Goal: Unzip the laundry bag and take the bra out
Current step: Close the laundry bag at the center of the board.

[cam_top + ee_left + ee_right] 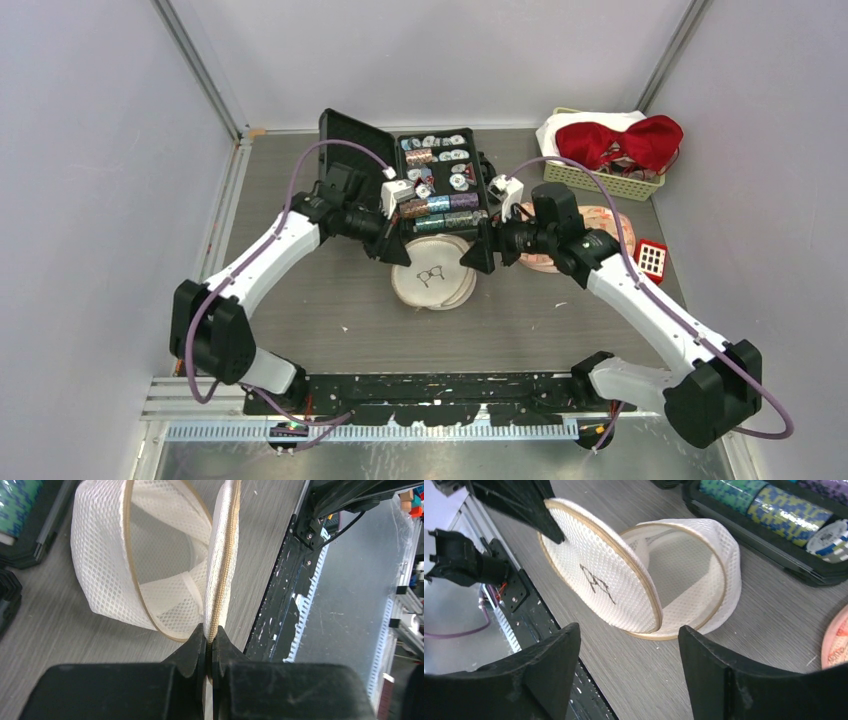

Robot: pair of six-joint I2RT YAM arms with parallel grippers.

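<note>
Pinching the zipper rim of the lid [594,580], your left gripper [210,639] stands the laundry bag [719,565] open. Your right gripper [626,632], spread wide and empty, faces its mouth, which looks bare. A red bra [620,142] lies well apart in the basket [600,182], nearer your right arm.

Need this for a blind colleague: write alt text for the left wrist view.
The left gripper is shut on the zippered edge of the lid of the white mesh laundry bag, seen edge-on. The bag lies open on the grey table, only mesh visible inside.
</note>
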